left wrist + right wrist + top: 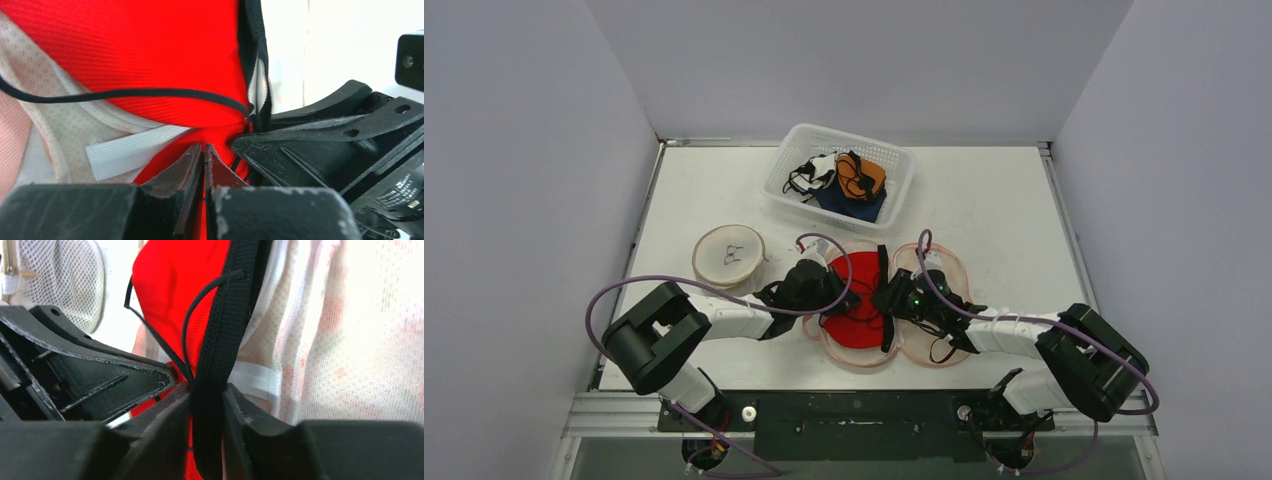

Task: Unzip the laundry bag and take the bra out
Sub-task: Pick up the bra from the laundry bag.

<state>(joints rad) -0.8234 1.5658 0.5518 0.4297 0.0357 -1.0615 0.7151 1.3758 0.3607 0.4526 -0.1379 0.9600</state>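
Note:
The pale mesh laundry bag lies unzipped and spread flat on the table between my two arms. On it rests the red bra with its black straps. My left gripper is shut at the bra's left side. In the left wrist view its jaws pinch a raised peak of the red fabric. My right gripper is just to the right. In the right wrist view it is opening around the bra's black band. The bag's mesh lies behind.
A white basket with orange, blue and black garments stands at the back. A second round mesh bag, zipped, lies to the left of the arms. Grey walls close in the table on three sides.

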